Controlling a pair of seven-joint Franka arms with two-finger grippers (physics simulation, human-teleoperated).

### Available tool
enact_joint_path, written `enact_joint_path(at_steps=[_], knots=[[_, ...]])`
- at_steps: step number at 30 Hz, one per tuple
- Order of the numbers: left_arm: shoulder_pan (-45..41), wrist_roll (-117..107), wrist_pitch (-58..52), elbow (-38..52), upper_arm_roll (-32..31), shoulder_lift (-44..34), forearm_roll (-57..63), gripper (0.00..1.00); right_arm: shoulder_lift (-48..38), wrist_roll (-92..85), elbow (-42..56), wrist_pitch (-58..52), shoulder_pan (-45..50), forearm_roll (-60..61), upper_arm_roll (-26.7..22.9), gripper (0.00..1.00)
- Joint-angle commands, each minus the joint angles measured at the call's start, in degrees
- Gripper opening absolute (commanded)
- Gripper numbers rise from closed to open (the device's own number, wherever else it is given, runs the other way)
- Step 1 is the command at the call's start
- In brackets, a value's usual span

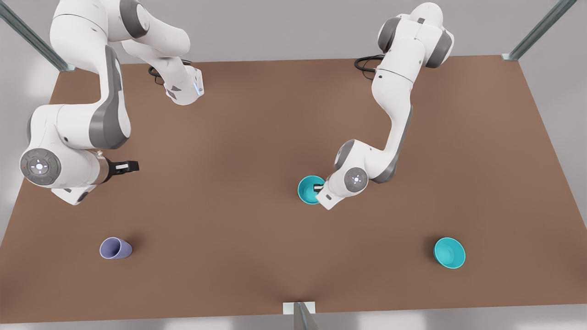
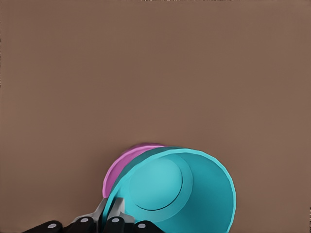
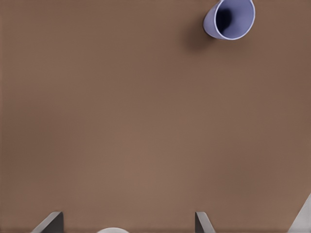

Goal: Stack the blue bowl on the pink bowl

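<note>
Left wrist view is showing the left gripper (image 2: 112,217) pinching the near rim of the blue bowl (image 2: 180,194): its jaws are standing narrow, one finger (image 2: 99,212) outside the wall and the other just inside it. Just beyond those fingers the blue bowl is tilting, its mouth open to the camera. Behind it, on the same side as the jaws, the pink bowl (image 2: 127,162) is peeking out as a magenta crescent, pressed close against the blue bowl's wall; whether the blue bowl is seated in it or only leaning against it cannot be told. Past both bowls the brown table (image 2: 155,73) is lying bare.

Front view is showing the same left gripper (image 1: 317,187) reaching into the blue bowl (image 1: 308,190) near the middle of the table (image 1: 257,137). Well apart from those jaws, toward the front view's right, a brighter turquoise bowl (image 1: 450,252) is sitting alone.

Right wrist view is showing the right gripper's (image 3: 129,224) two fingertips (image 3: 48,223) spread wide, holding nothing, hovering over bare table. Far ahead of those jaws a lavender cup (image 3: 230,18) is standing upright. In the front view the right gripper (image 1: 126,167) is waiting at the left, with the cup (image 1: 115,248) well apart from it.
</note>
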Motion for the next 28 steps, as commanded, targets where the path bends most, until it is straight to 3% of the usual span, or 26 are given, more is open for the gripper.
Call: enact_joint_path(at_steps=[1, 9, 10, 11, 14, 16, 17, 18, 21, 22, 23, 28], knots=[[0.0, -12.4, 1.0, -0.1, 0.0, -0.1, -0.3, 0.21, -0.1, -0.1, 0.0, 0.0, 0.0, 0.0, 0.0, 1.00], [0.0, -12.3, 1.2, -2.5, 0.0, -0.9, -0.3, 0.21, 0.0, -0.1, 0.0, 0.1, 0.0, 0.0, 0.0, 1.00], [0.0, -12.2, 1.3, -2.5, 0.0, -0.8, -0.3, 0.41, 0.0, -0.1, 0.0, 0.1, 0.1, 0.0, 0.0, 1.00], [0.0, -11.9, 1.2, -2.8, 0.0, -0.9, -0.2, 1.00, 0.0, -0.1, 0.0, 0.0, 0.1, 0.0, 0.0, 1.00], [-0.1, -8.1, -2.8, -4.8, 2.5, -4.3, 0.2, 1.00, 0.1, -0.1, 0.0, 0.1, 0.1, 0.0, 0.0, 1.00], [-0.2, -6.8, -20.6, -0.2, 9.0, -11.6, 0.5, 1.00, 0.1, -0.1, 0.0, 0.1, 0.1, 0.0, 0.0, 1.00], [-0.2, -5.9, -28.3, 2.4, 10.5, -16.0, 6.6, 1.00, 0.1, -0.1, 0.0, 0.1, 0.1, 0.0, 0.0, 1.00], [-0.1, -3.5, -40.4, 11.5, 10.9, -16.2, 12.0, 1.00, 0.1, -0.1, 0.0, 0.1, 0.1, 0.0, 0.0, 1.00], [-0.1, 15.8, -52.0, 22.8, 12.7, -16.7, 16.3, 1.00, 0.1, -0.1, 0.0, 0.1, 0.1, 0.0, 0.0, 1.00], [12.2, 18.5, -45.0, 13.5, -1.5, -26.0, 18.5, 1.00, 0.1, -0.1, 0.0, 0.2, 0.1, 0.0, 0.0, 1.00], [23.9, 18.4, -40.4, 8.0, -13.6, -30.3, 19.7, 1.00, 0.1, -0.1, 0.0, 0.2, 0.1, 0.0, 0.0, 1.00], [26.5, 18.2, -40.4, 7.9, -14.8, -30.0, 19.9, 1.00, 0.1, -0.1, 0.0, 0.2, 0.1, 0.0, 0.0, 1.00]])
